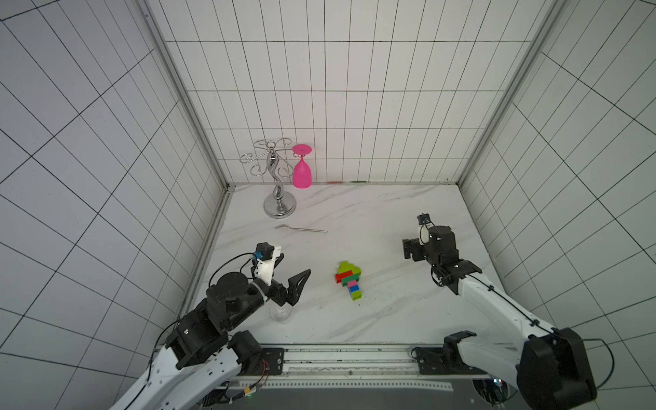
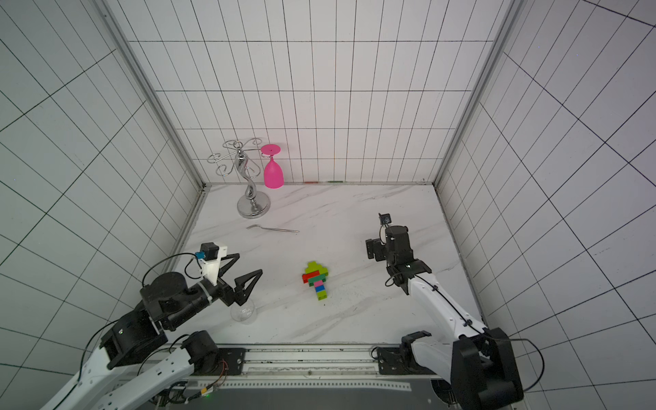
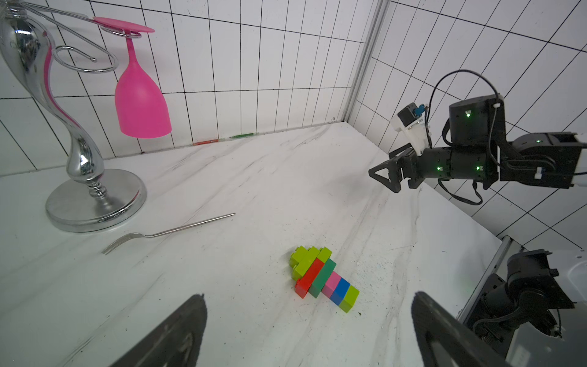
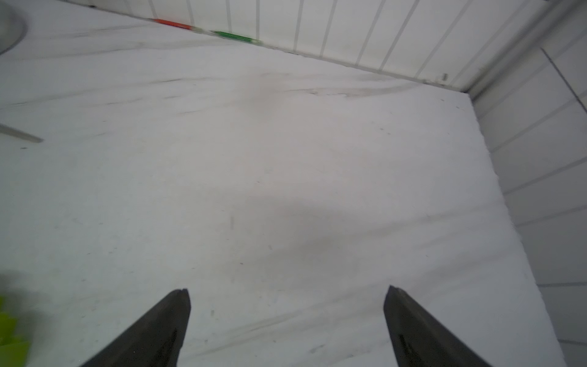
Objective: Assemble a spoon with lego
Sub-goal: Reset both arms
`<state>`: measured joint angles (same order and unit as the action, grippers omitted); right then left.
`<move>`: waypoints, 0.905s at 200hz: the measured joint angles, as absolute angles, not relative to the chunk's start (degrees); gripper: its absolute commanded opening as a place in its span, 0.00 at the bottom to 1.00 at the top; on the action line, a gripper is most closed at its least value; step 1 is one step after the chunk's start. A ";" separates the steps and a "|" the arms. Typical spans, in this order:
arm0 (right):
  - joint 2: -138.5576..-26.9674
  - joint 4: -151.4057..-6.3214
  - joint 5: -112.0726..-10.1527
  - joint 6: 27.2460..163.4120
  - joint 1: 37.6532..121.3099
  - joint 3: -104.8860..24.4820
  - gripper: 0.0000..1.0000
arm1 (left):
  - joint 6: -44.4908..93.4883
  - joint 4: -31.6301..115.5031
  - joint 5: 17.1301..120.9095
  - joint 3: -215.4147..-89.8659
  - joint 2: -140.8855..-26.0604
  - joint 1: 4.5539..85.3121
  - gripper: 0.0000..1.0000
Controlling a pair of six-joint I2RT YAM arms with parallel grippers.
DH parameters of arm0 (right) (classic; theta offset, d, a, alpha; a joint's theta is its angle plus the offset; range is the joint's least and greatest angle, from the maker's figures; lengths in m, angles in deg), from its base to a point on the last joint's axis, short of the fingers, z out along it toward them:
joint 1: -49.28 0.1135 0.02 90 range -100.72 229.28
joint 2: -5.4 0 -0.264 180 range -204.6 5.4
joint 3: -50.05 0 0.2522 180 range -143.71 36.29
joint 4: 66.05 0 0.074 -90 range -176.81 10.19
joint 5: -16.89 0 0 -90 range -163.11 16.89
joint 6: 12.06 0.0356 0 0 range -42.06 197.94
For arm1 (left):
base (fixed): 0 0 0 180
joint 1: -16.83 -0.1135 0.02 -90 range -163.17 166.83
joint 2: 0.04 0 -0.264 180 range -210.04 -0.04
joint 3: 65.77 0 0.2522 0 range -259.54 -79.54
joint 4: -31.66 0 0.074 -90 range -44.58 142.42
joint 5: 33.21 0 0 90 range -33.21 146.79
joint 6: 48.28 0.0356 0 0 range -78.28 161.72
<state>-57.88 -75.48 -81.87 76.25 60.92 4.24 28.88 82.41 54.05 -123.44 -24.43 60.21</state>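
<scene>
The spoon [image 1: 348, 280] lies flat mid-way across the table [image 1: 390, 213], its long axis running far to near: lime head toward the back wall [image 1: 337, 106], stem toward the front edge, canted slightly right. Bare marble surrounds it and the fork [image 1: 301, 229] lies well apart. The left gripper [image 1: 295, 264] and right gripper [image 4: 287, 290] flank it, both spread wide and empty

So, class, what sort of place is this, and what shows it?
Likely a robot test booth: grid-lined walls enclose a marble-look tabletop, left arm and right arm stand at its front rail, and a lego spoon lies between them.
</scene>
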 measured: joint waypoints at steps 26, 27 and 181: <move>-62.15 -62.17 -83.44 80.05 52.44 12.74 0.98 | 29.10 82.02 53.68 -123.20 -24.43 59.84 0.99; -62.47 -61.84 -83.48 80.27 52.22 12.85 0.99 | 29.10 82.02 53.65 -123.17 -24.43 59.84 0.99; -82.69 -33.29 -75.75 80.01 48.39 13.02 0.99 | 36.77 69.73 48.10 -113.77 -23.59 44.01 0.99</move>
<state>-82.69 -33.29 -75.75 80.01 48.39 13.02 36.77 69.73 48.10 -113.77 -23.59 44.01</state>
